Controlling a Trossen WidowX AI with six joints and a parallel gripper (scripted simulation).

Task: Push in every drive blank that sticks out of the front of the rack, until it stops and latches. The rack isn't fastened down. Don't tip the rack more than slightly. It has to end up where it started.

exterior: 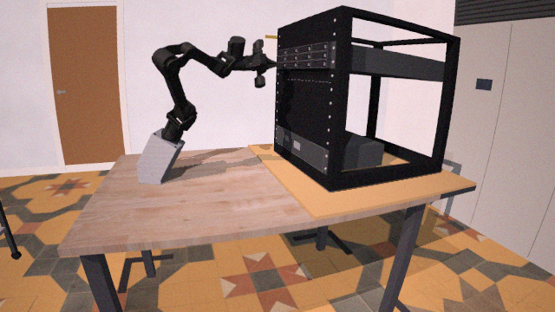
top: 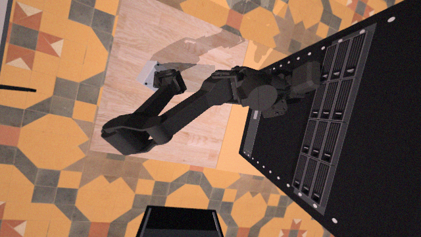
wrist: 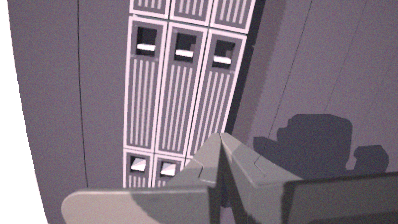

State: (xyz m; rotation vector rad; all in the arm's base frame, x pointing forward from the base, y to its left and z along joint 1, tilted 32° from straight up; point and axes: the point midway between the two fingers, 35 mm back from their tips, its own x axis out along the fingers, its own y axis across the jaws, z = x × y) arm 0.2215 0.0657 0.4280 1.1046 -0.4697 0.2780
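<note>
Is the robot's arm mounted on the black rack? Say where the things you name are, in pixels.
No, its grey base (top: 147,75) (exterior: 155,161) stands on the wooden tabletop (top: 194,138) (exterior: 195,208), in front of the rack (top: 371,138) (exterior: 340,104).
</note>
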